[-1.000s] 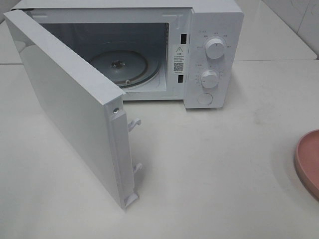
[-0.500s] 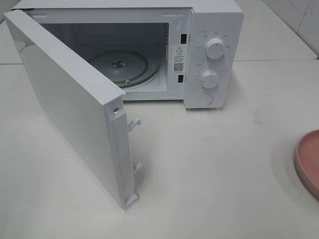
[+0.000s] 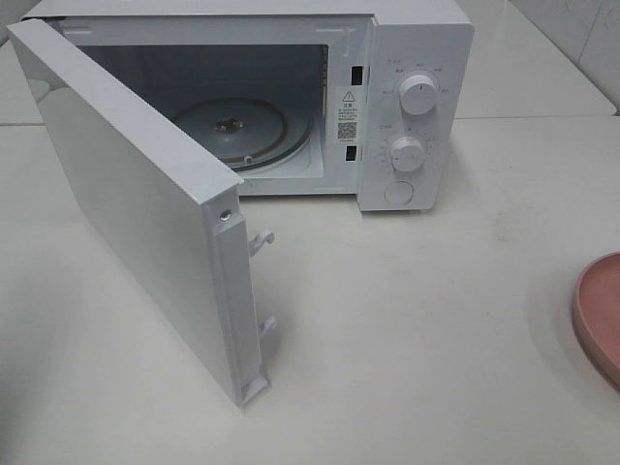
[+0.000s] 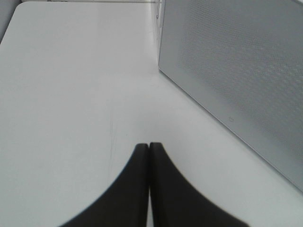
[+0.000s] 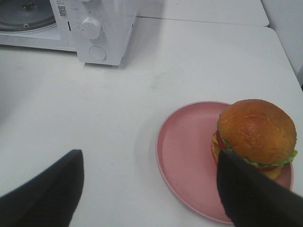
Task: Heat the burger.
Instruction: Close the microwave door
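Note:
The burger (image 5: 255,135), with a glossy brown bun, green lettuce and red layers, sits on a pink plate (image 5: 184,156) in the right wrist view. My right gripper (image 5: 149,189) is open, above the table beside the plate, one finger (image 5: 251,194) close to the burger. In the exterior high view only the plate's edge (image 3: 598,315) shows at the far right; the burger and both grippers are out of that view. My left gripper (image 4: 149,146) is shut and empty over the bare table next to the microwave door (image 4: 236,71).
The white microwave (image 3: 417,97) stands at the back with its door (image 3: 136,213) swung wide open to the left. Its glass turntable (image 3: 232,131) holds nothing. Two dials (image 3: 418,94) and a button are on its right panel.
The pink plate's edge has stayed in place at the right border of the exterior high view. Nothing has visibly moved.

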You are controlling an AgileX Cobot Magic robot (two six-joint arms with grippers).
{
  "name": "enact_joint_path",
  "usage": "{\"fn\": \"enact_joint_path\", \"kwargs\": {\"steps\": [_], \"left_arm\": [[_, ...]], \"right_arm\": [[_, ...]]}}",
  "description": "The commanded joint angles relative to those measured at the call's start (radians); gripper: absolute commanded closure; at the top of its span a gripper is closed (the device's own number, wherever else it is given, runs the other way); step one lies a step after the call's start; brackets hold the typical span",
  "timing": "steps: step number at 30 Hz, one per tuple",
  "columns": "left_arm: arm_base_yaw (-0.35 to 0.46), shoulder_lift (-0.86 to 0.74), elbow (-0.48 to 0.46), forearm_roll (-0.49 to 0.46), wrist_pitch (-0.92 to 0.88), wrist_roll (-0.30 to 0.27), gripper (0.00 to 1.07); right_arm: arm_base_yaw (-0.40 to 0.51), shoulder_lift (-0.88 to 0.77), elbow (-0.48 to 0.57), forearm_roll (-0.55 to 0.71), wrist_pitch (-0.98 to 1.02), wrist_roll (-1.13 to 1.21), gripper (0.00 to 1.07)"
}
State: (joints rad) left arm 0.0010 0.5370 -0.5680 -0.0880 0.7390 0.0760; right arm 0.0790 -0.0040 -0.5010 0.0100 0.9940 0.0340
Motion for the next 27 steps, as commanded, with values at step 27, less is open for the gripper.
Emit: {"fn": "enact_joint_path", "kwargs": {"steps": [27], "left_arm": [[0.003,0.461,0.266,-0.015,-1.050,0.028,1.07]], "right_arm": [[-0.003,-0.028,0.004,0.003,0.000,-0.015,0.32]]}}
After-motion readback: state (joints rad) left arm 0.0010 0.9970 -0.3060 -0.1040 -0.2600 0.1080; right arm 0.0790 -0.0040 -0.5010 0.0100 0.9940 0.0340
